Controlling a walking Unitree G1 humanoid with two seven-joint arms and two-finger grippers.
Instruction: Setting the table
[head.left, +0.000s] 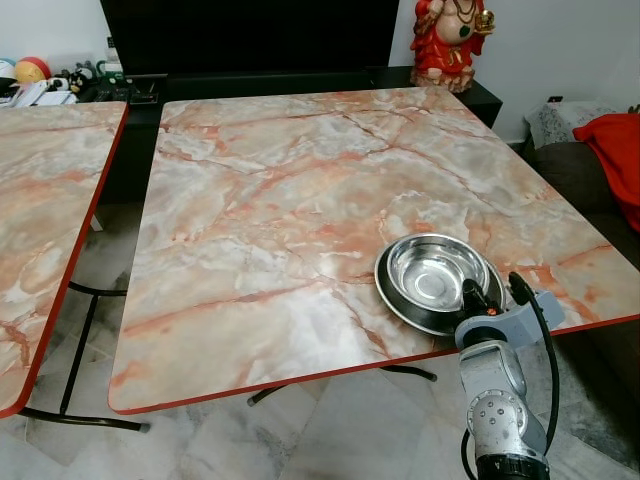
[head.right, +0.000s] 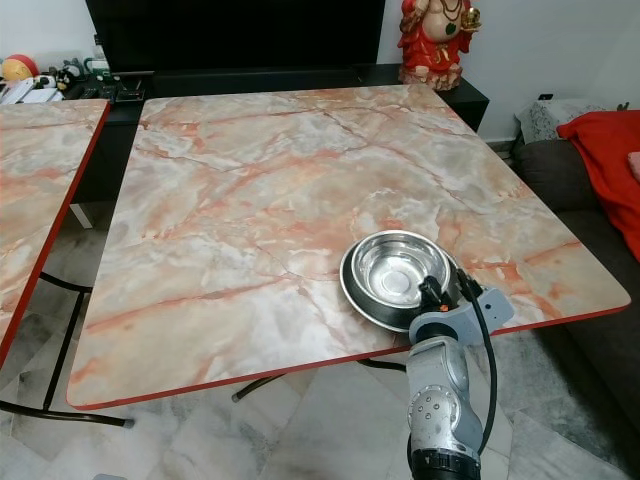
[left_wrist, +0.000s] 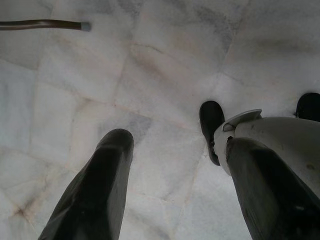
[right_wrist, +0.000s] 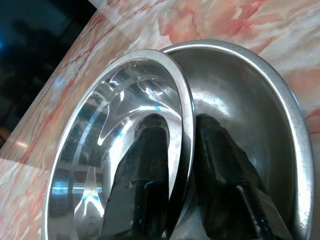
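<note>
Right tool (right_wrist: 175, 165) pinching steel bowl (head.left: 432, 270) rim, one finger inside; bowl sits in plate (head.left: 400, 300) near surface (head.left: 280, 200) front-right edge. Left tool (left_wrist: 175, 190) spread, over floor (left_wrist: 150, 75).

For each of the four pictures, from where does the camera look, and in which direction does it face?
Left eye view: on the head, looking forward and down at the marble table; the right arm shows, its right gripper at the steel bowl.
Right eye view: beside it, same scene and arm.
Left wrist view: on the hanging left arm, facing the tiled floor; the left gripper is open, beside the robot's leg.
Right wrist view: along the fingers that pinch the bowl's rim over a plate.
Shared: bowl, plate, table.
</note>
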